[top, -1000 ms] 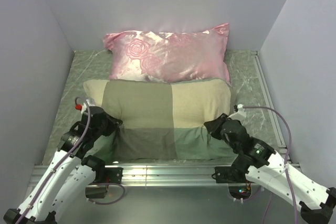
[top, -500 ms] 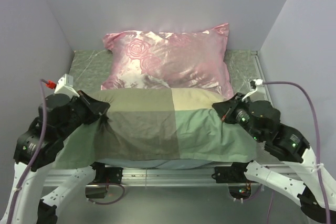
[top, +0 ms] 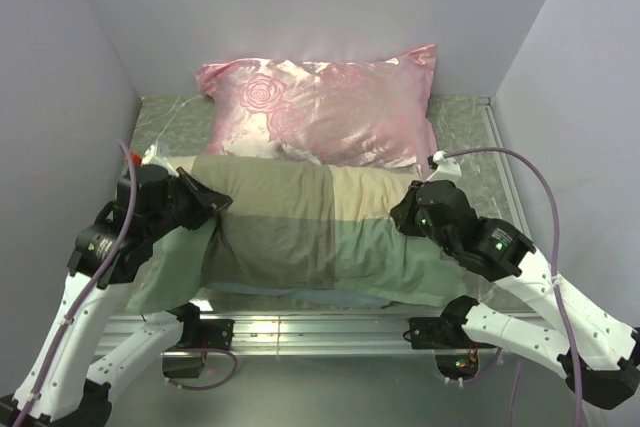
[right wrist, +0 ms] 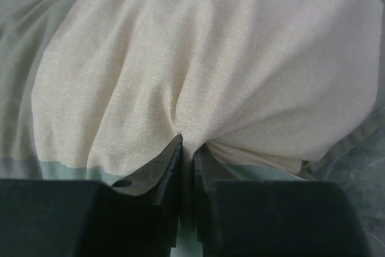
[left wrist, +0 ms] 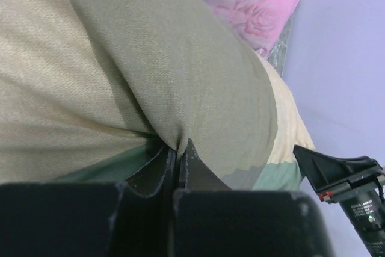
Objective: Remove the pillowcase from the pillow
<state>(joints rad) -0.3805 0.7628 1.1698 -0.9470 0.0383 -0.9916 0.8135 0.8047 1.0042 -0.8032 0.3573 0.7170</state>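
The checked pillowcase [top: 310,232], in green, beige and olive, lies across the middle of the table, its near edge stopping short of the front rail. It looks plump; the off-white pillow is hidden inside it. My left gripper [top: 212,202] is shut on a fold of the pillowcase [left wrist: 180,88] at its left end and holds it raised. My right gripper [top: 405,215] is shut on a fold of the beige check [right wrist: 198,82] at the right end. A grey-blue strip of the case's inside [top: 290,294] shows along the near edge.
A shiny pink rose-patterned pillow [top: 320,107] lies behind the pillowcase against the back wall. Grey walls close in left, right and back. A metal rail [top: 310,327] runs along the table's front edge between the arm bases.
Both arms lifted the pillowcase ends up and apart, then came lower and inward. The cloth stretched wide half a second ago and is now slacker, lying about as far back as at first.
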